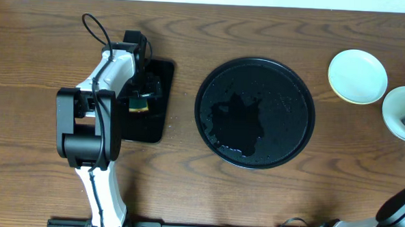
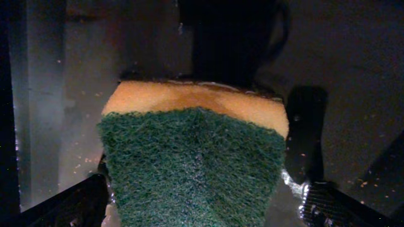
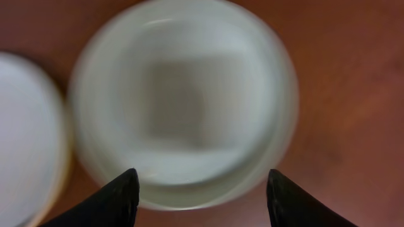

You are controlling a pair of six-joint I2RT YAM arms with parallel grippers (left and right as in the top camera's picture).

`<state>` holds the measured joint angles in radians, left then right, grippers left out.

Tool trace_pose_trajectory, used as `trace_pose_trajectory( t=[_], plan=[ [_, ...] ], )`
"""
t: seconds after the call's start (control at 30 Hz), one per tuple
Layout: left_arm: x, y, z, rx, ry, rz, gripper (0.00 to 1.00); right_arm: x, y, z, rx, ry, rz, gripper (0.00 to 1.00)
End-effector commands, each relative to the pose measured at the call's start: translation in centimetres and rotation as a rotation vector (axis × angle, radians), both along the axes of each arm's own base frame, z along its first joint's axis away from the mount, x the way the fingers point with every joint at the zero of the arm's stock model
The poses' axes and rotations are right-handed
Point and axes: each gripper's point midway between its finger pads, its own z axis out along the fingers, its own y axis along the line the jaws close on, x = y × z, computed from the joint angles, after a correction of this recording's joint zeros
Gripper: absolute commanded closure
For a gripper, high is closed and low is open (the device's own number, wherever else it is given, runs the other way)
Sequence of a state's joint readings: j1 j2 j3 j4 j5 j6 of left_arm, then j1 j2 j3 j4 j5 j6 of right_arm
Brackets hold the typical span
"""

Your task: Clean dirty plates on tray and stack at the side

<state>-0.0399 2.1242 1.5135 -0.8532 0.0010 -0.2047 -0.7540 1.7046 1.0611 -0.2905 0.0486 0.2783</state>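
The round black tray (image 1: 256, 66) lies mid-table, wet and holding no plates. Two plates rest on the wood at the far right: a pale yellow-rimmed one (image 1: 357, 76) and a mint-white one (image 1: 398, 108), partly covered by my right arm. In the right wrist view, the mint-white plate (image 3: 183, 104) is blurred below my right gripper (image 3: 202, 189), whose jaws stand open and empty. The other plate's edge (image 3: 25, 139) shows at the left. My left gripper (image 2: 199, 208) is open around a green-and-yellow sponge (image 2: 189, 157), with a gap at the right finger (image 2: 328, 205).
A small rectangular black tray (image 1: 154, 122) sits at the left under the left arm, with the sponge (image 1: 140, 105) on it. Bare wooden tabletop surrounds the round tray. The right arm's base shows at the lower right corner (image 1: 400, 208).
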Motion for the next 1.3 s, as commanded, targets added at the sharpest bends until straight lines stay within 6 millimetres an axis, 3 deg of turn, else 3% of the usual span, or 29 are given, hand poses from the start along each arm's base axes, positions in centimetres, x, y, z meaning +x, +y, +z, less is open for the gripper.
trace_pose_trajectory(
  t=[0.0, 0.1, 0.3, 0.33, 0.4, 0.53, 0.63, 0.67, 0.7, 0.8, 0.87, 0.93, 1.07, 1.27],
  plan=[
    [-0.4, 0.3, -0.5, 0.014, 0.019, -0.009, 0.04, -2.4, -2.5, -1.7, 0.079, -0.027, -0.127, 0.46],
    [-0.4, 0.3, -0.5, 0.014, 0.019, -0.009, 0.04, -3.0, -3.3, -4.1, 0.141, -0.039, -0.149, 0.53],
    [-0.4, 0.3, -0.5, 0.014, 0.019, -0.009, 0.04, -1.7, -3.6, -8.5, 0.162, -0.024, -0.127, 0.54],
    [-0.4, 0.3, -0.5, 0.014, 0.019, -0.009, 0.04, -1.8, -3.6, -9.2, 0.164, -0.012, -0.13, 0.63],
    [-0.4, 0.3, -0.5, 0.014, 0.019, -0.009, 0.04, -2.7, -4.0, -9.5, 0.145, 0.027, -0.161, 0.99],
    [-0.4, 0.3, -0.5, 0.014, 0.019, -0.009, 0.04, -3.3, -5.0, -6.6, 0.101, -0.008, -0.203, 0.99],
    [-0.4, 0.3, -0.5, 0.014, 0.019, -0.009, 0.04, -2.5, -5.4, -1.1, 0.018, -0.097, -0.193, 0.99],
    [-0.4, 0.3, -0.5, 0.014, 0.019, -0.009, 0.04, -1.9, -5.3, 2.0, -0.035, -0.149, -0.177, 0.99],
    [-0.4, 0.3, -0.6, 0.014, 0.019, -0.009, 0.04, -1.7, -5.1, 3.1, -0.05, -0.165, -0.17, 0.99],
    [-0.4, 0.3, -0.5, 0.014, 0.019, -0.009, 0.04, 0.0, -3.4, 7.4, -0.113, -0.238, -0.115, 0.99],
    [-0.4, 0.3, -0.5, 0.014, 0.019, -0.009, 0.04, 1.3, -2.0, 8.5, -0.124, -0.263, -0.069, 0.99],
    [-0.4, 0.3, -0.5, 0.014, 0.019, -0.009, 0.04, 4.4, 0.8, 9.0, -0.098, -0.31, 0.042, 0.99],
    [-0.4, 0.3, -0.5, 0.014, 0.019, -0.009, 0.04, 9.0, 5.7, 6.6, -0.071, -0.282, 0.175, 0.99],
    [-0.4, 0.3, -0.5, 0.014, 0.019, -0.009, 0.04, 14.4, 8.9, 1.2, -0.097, -0.259, 0.318, 0.99]
  ],
)
